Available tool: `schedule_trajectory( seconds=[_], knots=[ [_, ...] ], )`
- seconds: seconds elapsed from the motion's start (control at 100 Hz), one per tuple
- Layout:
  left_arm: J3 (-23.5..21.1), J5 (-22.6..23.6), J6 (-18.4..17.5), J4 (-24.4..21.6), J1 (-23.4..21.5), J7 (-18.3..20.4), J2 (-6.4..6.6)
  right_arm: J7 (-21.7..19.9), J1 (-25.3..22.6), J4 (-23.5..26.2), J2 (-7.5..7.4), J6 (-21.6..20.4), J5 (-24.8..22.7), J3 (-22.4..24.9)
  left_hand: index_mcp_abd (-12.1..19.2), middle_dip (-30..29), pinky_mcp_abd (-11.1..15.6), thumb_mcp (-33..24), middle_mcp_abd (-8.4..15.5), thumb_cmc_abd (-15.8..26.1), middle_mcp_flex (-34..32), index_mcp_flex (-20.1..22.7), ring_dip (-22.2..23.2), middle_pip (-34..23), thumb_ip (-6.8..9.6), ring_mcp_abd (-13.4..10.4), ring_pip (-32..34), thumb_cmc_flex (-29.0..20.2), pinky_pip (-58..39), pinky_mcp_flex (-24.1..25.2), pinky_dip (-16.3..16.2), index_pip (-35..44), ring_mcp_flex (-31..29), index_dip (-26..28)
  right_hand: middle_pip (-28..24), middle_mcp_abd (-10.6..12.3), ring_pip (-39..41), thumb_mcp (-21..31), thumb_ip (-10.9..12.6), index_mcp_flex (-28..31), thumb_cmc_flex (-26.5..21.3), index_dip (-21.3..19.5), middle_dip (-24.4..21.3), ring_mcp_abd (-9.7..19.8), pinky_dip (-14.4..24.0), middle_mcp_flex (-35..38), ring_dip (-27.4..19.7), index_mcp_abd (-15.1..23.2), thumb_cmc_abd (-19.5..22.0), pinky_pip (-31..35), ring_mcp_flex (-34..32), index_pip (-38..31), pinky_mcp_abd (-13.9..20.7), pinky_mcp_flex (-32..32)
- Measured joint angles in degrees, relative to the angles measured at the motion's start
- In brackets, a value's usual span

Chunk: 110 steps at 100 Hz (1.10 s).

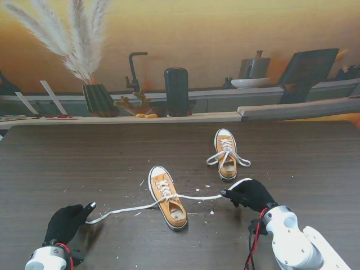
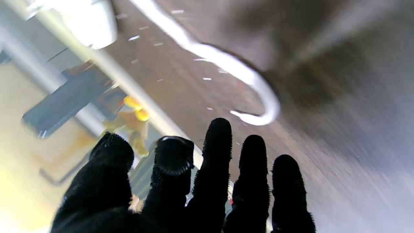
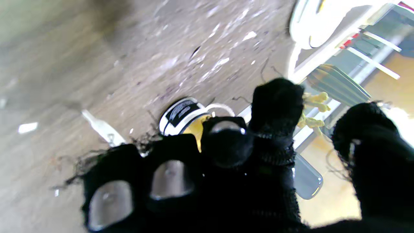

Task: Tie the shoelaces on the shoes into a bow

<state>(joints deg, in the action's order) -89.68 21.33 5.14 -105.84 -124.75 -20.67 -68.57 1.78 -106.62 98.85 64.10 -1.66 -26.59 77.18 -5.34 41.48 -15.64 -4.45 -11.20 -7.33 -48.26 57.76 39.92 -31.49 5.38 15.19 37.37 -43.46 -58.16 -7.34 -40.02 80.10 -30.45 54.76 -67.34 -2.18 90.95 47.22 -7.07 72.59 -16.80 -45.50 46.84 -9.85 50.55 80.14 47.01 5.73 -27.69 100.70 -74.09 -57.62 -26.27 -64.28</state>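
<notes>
The near orange sneaker [image 1: 167, 197] sits mid-table toward my edge, its laces pulled out to either side; the far sneaker [image 1: 226, 153] already wears a bow. My right hand [image 1: 249, 194] is curled around the right lace [image 1: 198, 197]. My left hand [image 1: 66, 223] is spread and empty, the left lace [image 1: 121, 211] end just off its fingertips. Risk: tugging right alone could drag the shoe or slide that free end out of reach.

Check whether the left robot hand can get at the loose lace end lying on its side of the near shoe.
Probably yes. The left robot hand is open, and the lace end lies flat on the table just off its fingertips, with nothing between them. The near shoe sits mid-table.
</notes>
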Motion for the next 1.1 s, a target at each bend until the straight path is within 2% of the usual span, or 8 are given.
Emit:
schedule_trajectory(
  seconds=[0.11, 0.23, 0.48, 0.67, 0.77, 0.88, 0.97, 1.1],
  knots=[
    [-1.4, -14.1, -4.1, -1.0, -0.3, 4.2, -0.67, -6.9, 0.0, 0.1, 0.01, -0.3, 14.2, 1.1, -0.2, -0.6, -0.7, 0.0, -0.3, -0.1, -1.0, 1.4, 0.0, 0.1, 0.00, 0.0, 0.0, 0.0, -0.5, 0.1, 0.4, 1.1, 0.1, -2.2, -1.5, 0.0, -0.4, 0.1, 0.0, 0.2, 0.6, -2.1, 1.3, -0.4, -1.4, 0.1, 0.2, 1.2, 0.2, -0.8, 0.0, -4.6, -1.9, 0.1],
    [-1.6, -13.5, -6.4, -1.6, -0.7, 5.1, -0.79, -6.6, -0.1, 0.2, 0.10, -1.0, 18.0, 1.5, -0.1, -2.4, -0.7, 0.0, -0.6, -0.1, 0.7, -1.7, -0.3, 2.6, 0.00, 0.0, -2.3, 0.0, -0.1, 1.6, 0.9, -6.4, 0.6, -7.2, 2.2, -0.3, -5.9, 0.3, 0.0, 0.6, 0.7, -2.8, 1.3, -2.6, -1.8, 0.0, -1.8, 1.3, 1.0, -4.3, 0.0, -4.9, -4.2, 3.7],
    [-5.7, -43.9, -8.7, -6.2, -5.5, 21.6, -0.09, -18.7, -2.5, 2.1, 0.16, 0.1, 43.9, 4.6, -0.5, -4.9, -1.2, 0.0, -1.2, 0.3, 3.5, -7.1, -0.9, 5.5, 0.00, -0.1, -4.7, -0.1, 2.2, 3.1, 1.0, -52.8, 2.1, -31.7, 11.5, -2.9, -21.7, 8.9, 0.0, -1.5, 1.1, -3.5, -1.3, -7.0, -0.5, -7.2, -8.5, -0.4, 2.5, -11.5, 0.0, 7.3, -6.1, 13.3],
    [-5.1, -38.1, -10.8, -5.5, -5.3, 20.6, 0.56, -28.7, -2.7, 1.3, 0.13, 1.8, 59.8, 5.8, -0.5, -4.9, -1.2, -0.1, -1.3, 0.2, 4.2, -13.4, -0.9, 5.5, 0.54, -0.1, -4.7, -1.4, 2.6, 3.7, 0.5, -61.9, 2.7, -37.1, 16.4, -5.2, -23.8, 9.1, -6.7, -15.3, -11.1, 22.3, -7.8, -7.8, 0.5, -8.3, -9.3, -5.1, -3.3, -11.7, 0.1, 7.6, -6.7, 14.3],
    [-4.3, -38.4, -13.9, -5.0, -5.2, 20.8, 0.89, -26.9, -2.6, 1.4, 0.21, 2.0, 57.1, 5.8, -0.5, -4.9, -1.0, -0.1, -1.3, 0.4, 5.0, -14.1, -0.9, 5.7, 0.54, -0.2, -5.3, -2.0, 4.7, 4.6, 0.5, -62.6, 3.7, -37.5, 18.6, -5.2, -23.1, 9.8, -7.2, -18.5, -15.8, 28.4, -10.8, -7.8, 0.1, -6.8, -9.3, -5.1, -4.6, -12.1, 0.1, 3.6, -6.6, 12.2],
    [-2.8, -25.9, -17.4, -4.2, -4.9, 19.0, 1.32, -21.0, -2.7, 1.8, 0.20, -0.5, 50.6, 4.8, -0.5, -5.1, -0.6, -0.1, -1.3, 0.2, 6.0, -14.0, -1.5, 8.2, 0.54, -0.7, -7.6, -2.0, 7.8, 5.4, 0.4, -60.3, 3.8, -37.5, 22.1, -5.3, -27.0, 11.1, -7.2, -14.7, -15.2, 29.9, -12.5, -7.7, -3.6, -5.8, -10.9, -5.1, -6.6, -15.5, 0.1, 0.9, -6.6, 12.4],
    [-1.9, -25.0, -17.7, -4.1, -5.0, 18.8, 1.64, -17.5, -3.2, 2.8, 0.22, -1.0, 46.6, 4.5, -0.5, -6.3, -0.6, -0.1, -1.3, 0.2, 6.8, -14.0, -2.6, 10.3, 0.54, -0.7, -10.4, -2.0, 9.8, 5.8, 0.4, -60.3, 5.0, -36.9, 22.7, -4.2, -34.5, 12.2, -7.6, -11.7, -12.2, 29.7, -12.5, -7.5, -6.3, -6.1, -13.4, -3.9, -7.6, -19.1, 0.1, 0.8, -5.6, 15.9],
    [-0.3, -22.9, -18.9, -4.1, -5.0, 17.7, 2.02, -18.0, -3.8, 3.8, 0.17, -1.3, 42.6, 4.5, -0.5, -7.1, -0.6, -0.1, -1.3, 0.2, 6.8, -13.9, -3.1, 10.3, 0.54, -0.8, -10.5, -2.0, 10.5, 5.8, 0.5, -60.0, 5.0, -36.8, 25.0, -3.9, -46.1, 12.6, -4.3, -2.1, -8.0, 15.1, -12.6, -6.5, -7.6, -15.5, -14.0, -5.8, -7.6, -24.3, 6.1, 4.4, -2.7, 24.9]
  ],
)
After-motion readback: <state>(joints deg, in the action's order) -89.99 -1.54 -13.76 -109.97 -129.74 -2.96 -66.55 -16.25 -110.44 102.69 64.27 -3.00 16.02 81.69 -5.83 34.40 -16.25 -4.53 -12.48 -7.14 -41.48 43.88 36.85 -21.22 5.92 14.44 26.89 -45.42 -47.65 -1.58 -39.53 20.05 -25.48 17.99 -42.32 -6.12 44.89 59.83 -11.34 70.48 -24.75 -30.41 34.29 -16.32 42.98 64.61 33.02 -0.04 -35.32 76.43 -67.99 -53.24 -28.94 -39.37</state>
